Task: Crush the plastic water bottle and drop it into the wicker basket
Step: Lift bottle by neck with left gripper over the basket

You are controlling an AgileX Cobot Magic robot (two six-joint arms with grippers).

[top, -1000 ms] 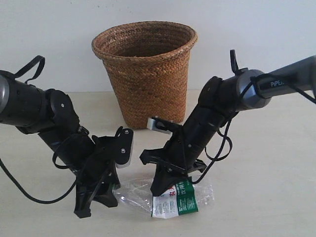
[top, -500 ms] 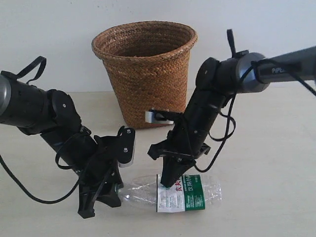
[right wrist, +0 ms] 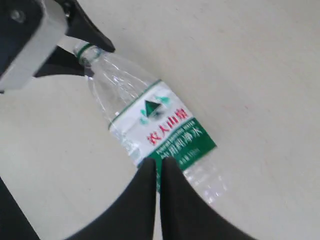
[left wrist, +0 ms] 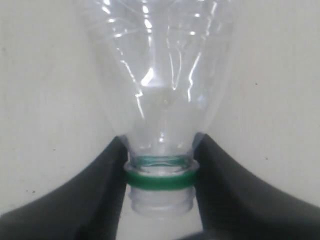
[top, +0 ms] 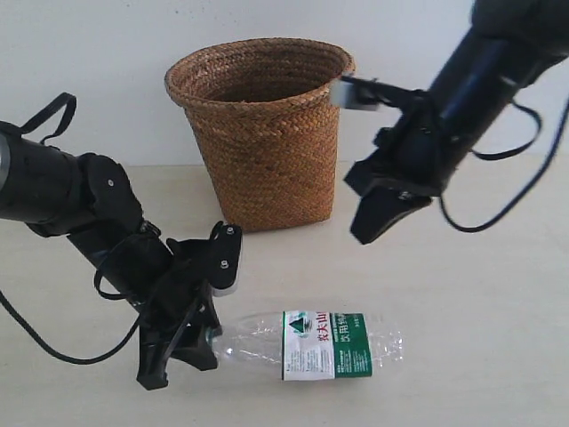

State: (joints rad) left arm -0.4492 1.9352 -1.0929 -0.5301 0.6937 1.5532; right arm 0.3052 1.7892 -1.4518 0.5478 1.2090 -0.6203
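Note:
The plastic water bottle (top: 311, 343) lies on its side on the table, clear, with a green-and-white label and a green neck ring; no cap shows on its neck. My left gripper (top: 201, 347) is shut on the bottle's neck, and in the left wrist view its black fingers (left wrist: 107, 175) press both sides of the neck of the bottle (left wrist: 160, 75). My right gripper (top: 364, 231) hangs in the air to the right of the wicker basket (top: 262, 133), shut and empty. From the right wrist view, the right gripper (right wrist: 157, 162) is well above the bottle (right wrist: 160, 125).
The basket stands upright against the white wall behind the bottle, its mouth open upward. The pale table (top: 480, 338) stretches to the right of the bottle. Black cables loop around both arms.
My right gripper lifted off the bottle's label and rose up to the right, level with the basket. The bottle's body rounded out and lies straighter. The left gripper kept its hold.

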